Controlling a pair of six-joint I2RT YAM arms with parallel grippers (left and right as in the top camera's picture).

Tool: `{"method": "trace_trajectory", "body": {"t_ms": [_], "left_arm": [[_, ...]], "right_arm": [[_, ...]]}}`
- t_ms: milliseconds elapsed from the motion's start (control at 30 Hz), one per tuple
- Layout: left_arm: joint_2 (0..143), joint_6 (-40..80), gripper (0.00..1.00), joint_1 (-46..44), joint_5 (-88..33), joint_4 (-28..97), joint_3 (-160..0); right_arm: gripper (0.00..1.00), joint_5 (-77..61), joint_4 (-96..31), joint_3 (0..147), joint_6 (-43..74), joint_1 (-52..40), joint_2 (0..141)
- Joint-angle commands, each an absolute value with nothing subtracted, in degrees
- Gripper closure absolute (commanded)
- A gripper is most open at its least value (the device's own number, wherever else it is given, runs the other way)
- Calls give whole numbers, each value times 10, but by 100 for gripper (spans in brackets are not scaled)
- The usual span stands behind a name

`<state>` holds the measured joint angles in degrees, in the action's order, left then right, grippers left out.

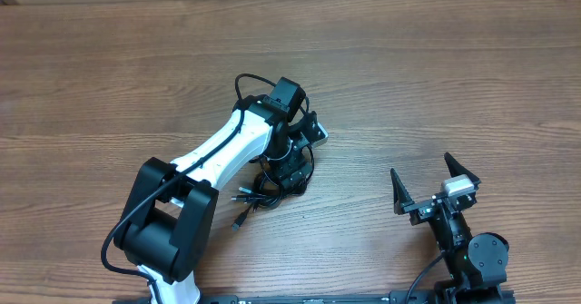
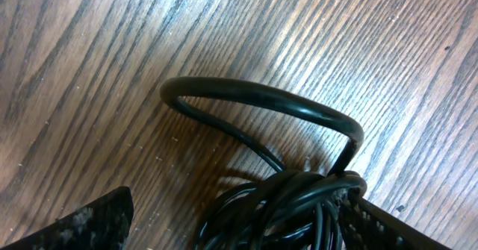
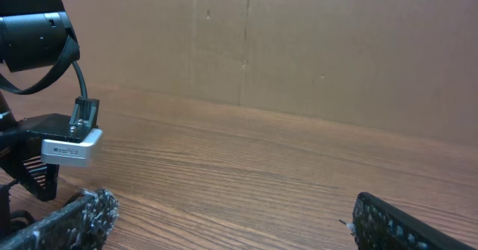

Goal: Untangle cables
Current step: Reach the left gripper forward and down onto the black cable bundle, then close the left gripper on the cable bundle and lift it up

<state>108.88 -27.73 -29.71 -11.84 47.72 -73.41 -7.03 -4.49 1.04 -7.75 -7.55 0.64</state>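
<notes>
Cables [image 1: 261, 193]: black cords bunched on the bench [image 1: 109, 59], directly under the left pincer [image 2: 235, 209]; one loop [image 2: 261, 101] arched out beyond it, and plug ends [image 1: 238, 222] trailed toward the arm's base.
Left pincer: spread, straddling the bunch; cords touched one jaw and sat clear of the other; nothing pinched.
Right pincer [image 1: 419, 162]: spread wide, empty, well apart to the left pincer's right.
Handling: judged light, limp and smooth-jacketed; a careless pull would likely drag the whole knot.
Hold: best judged on the free arched loop or a plug end, not the dense middle.
</notes>
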Motion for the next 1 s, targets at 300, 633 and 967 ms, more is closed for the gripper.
{"method": "trace_trajectory", "body": {"t_ms": [300,633,967], "left_arm": [[1094,-302,25,-299,-125,478,-723],[1094,-302,27,-298,-115,455,-689],[1094,-302,64,-299,-115,428,-678]], "right_arm": [[0,-65,-42,5,-80,-78,6],[0,-65,-42,5,-80,-78,6],[0,-65,-42,5,-80,-78,6]]}}
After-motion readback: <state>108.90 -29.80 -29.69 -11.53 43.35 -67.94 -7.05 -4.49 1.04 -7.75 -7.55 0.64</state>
